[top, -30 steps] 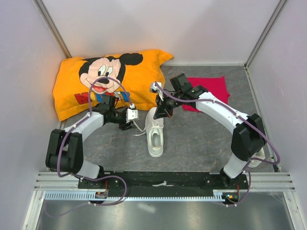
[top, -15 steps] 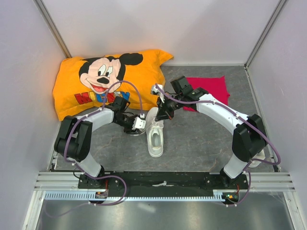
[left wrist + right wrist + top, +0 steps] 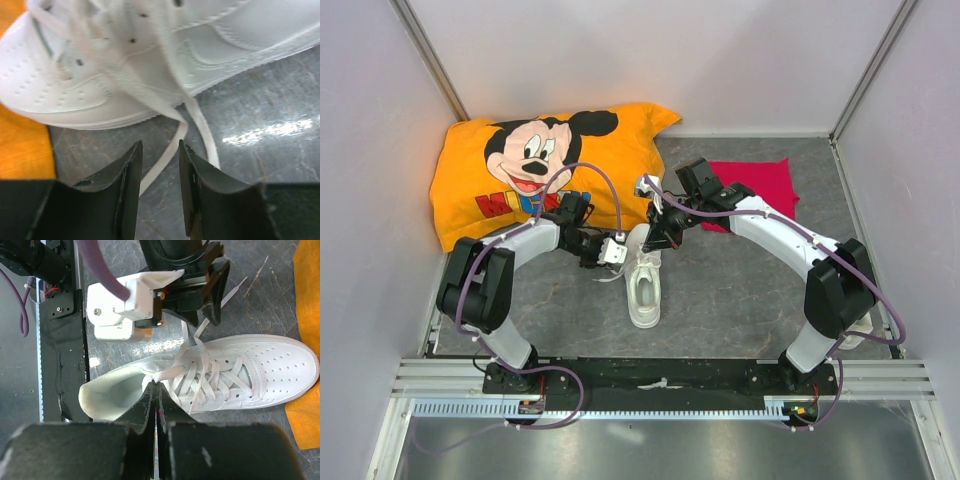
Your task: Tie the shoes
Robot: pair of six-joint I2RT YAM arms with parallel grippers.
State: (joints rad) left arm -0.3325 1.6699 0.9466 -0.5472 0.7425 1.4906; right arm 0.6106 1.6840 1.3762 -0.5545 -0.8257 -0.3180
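One white sneaker (image 3: pixel 643 283) lies on the grey floor, toe toward the orange pillow. It also shows in the right wrist view (image 3: pixel 240 372) and the left wrist view (image 3: pixel 150 60). My right gripper (image 3: pixel 156 384) is over the shoe's tongue (image 3: pixel 656 237) and shut on a white lace end pulled up from the top eyelets. My left gripper (image 3: pixel 158 152) is open, low at the shoe's left side (image 3: pixel 612 258). A loose lace (image 3: pixel 170 152) lies on the floor and runs between its fingers (image 3: pixel 131 170), not pinched. The left gripper also shows in the right wrist view (image 3: pixel 212 315).
A large orange Mickey Mouse pillow (image 3: pixel 520 170) lies at the back left, touching the shoe's toe. A red cloth (image 3: pixel 760 185) lies at the back right under the right arm. Grey walls close in three sides, and a black rail (image 3: pixel 650 380) runs along the near edge.
My left gripper has moved right and down, from beside the pillow to the shoe's left side over the loose lace. The right gripper has stayed over the shoe, still shut on its lace.
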